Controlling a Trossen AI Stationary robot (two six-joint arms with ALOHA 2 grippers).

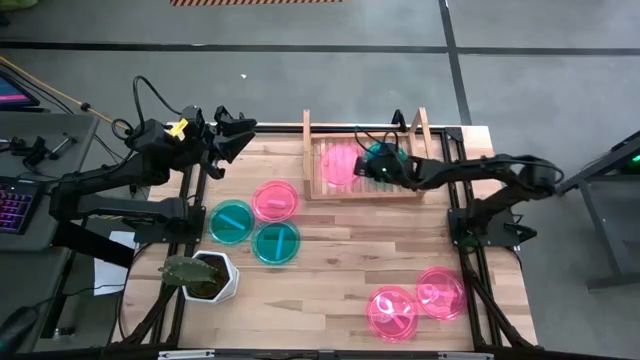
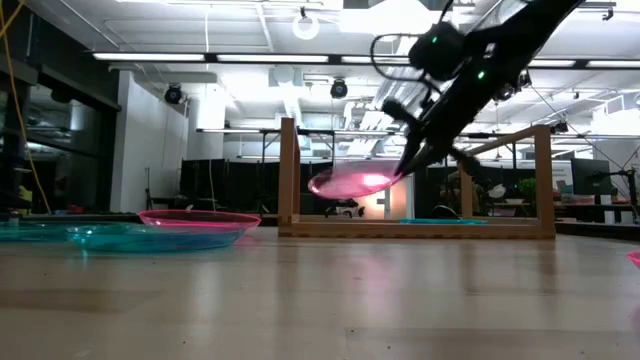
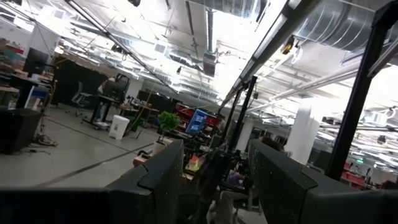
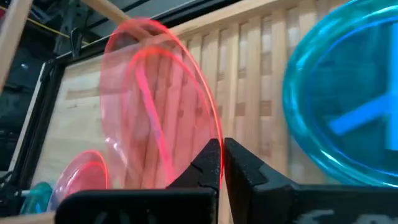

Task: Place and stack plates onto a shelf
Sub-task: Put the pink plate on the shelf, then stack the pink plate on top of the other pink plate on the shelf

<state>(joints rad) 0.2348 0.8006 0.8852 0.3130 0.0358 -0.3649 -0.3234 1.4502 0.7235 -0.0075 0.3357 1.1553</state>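
Observation:
My right gripper (image 1: 368, 167) reaches over the wooden shelf (image 1: 309, 152) and is shut on a pink plate (image 1: 338, 163), which hangs above the slatted base (image 4: 249, 74) on the shelf's left half. A teal plate (image 4: 342, 99) lies flat on the base beside it, showing as a thin teal line (image 2: 440, 221) in the low view. On the table lie a pink plate (image 1: 275, 200), two teal plates (image 1: 232, 220) (image 1: 276, 242), and two more pink plates (image 1: 393, 312) (image 1: 440, 292). My left gripper (image 1: 240, 135) waits open and raised at the table's far left. My right gripper (image 4: 222, 155) pinches the pink plate's rim (image 4: 208, 140) between its two fingers, on the side of the plate nearest the arm. The fingers (image 2: 410, 160) slant down from the table's right. The plate (image 2: 350, 183) is lifted clear of the base and tilted.
The shelf's upright posts (image 2: 290, 170) and side rails (image 1: 423, 130) stand around the held plate. A white hexagonal plant pot (image 1: 205, 275) sits near the table's left front edge. Bare tabletop (image 1: 340, 260) lies between the shelf and the near plates.

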